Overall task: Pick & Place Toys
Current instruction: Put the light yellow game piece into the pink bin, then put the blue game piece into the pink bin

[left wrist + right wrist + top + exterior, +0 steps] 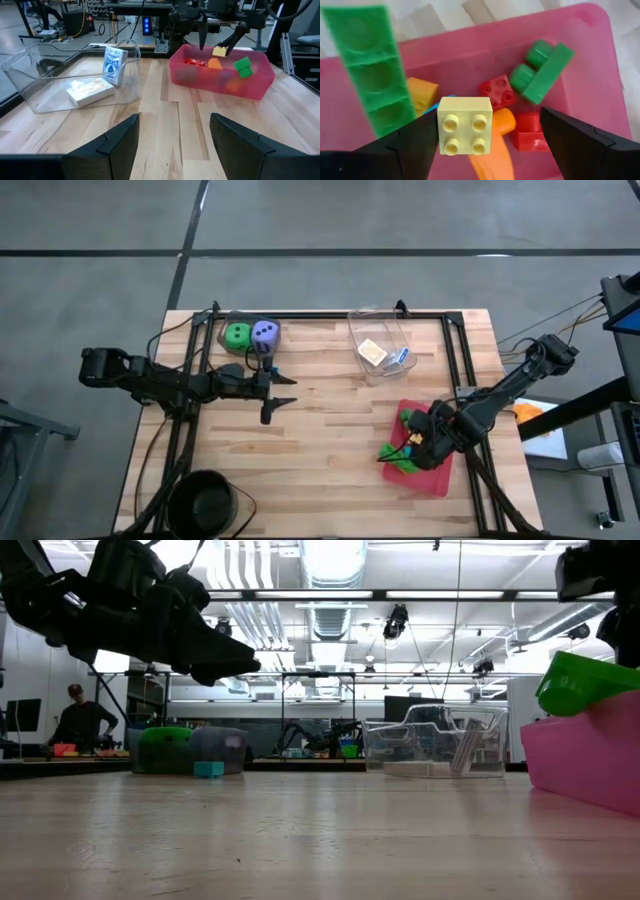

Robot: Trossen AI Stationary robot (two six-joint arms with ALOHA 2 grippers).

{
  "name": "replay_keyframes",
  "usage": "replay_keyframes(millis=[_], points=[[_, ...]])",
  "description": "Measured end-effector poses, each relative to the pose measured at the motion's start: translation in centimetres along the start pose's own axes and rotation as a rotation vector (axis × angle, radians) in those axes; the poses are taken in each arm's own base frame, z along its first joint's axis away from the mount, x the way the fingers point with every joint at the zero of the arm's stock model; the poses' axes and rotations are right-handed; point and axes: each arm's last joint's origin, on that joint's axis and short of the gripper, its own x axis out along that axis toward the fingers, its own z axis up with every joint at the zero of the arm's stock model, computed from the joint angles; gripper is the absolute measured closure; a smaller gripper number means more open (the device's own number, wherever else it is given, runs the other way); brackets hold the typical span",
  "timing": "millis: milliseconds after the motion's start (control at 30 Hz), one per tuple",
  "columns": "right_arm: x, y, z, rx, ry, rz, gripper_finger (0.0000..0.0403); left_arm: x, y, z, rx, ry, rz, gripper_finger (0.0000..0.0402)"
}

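My right gripper point(418, 443) hangs open over the pink tray point(440, 480) at the near right. A yellow brick point(465, 125) shows between its fingers, above green point(542, 70), red point(497, 90) and orange point(495, 145) bricks lying in the tray. A long green brick point(370, 75) leans over the tray's rim. My left gripper point(282, 393) is open and empty above the table's left middle. The green die point(238, 335) and the purple die point(266, 333) sit on the table at the far left, with a small blue brick point(208, 769) beside them. Two packets point(90, 90) lie in the clear box point(380, 345). My right gripper points down into the tray. The yellow brick's side point(440, 127) lies right beside one finger point(415, 147), studs toward the camera, while the other finger point(575, 147) stands well apart from it. I cannot tell whether the finger touches the brick.
A black round pot point(205, 502) stands at the table's near left corner. Dark frame rails run along the far edge and both sides of the table. Bare wood lies between the two arms. A person point(80, 722) sits in the room beyond the table.
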Motion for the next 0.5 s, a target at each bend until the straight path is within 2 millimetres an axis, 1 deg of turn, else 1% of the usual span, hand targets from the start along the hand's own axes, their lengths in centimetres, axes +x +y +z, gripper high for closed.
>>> replay_keyframes(millis=[367, 500], points=[[-0.3, 1.2, 0.5, 0.043, -0.034, 0.112, 0.0067, 0.0, 0.0, 0.0, 0.000, 0.000, 0.000, 0.0156], [-0.3, 1.4, 0.6, 0.045, -0.059, 0.123, 0.0067, 0.0, 0.0, 0.0, 0.000, 0.000, 0.000, 0.0156]])
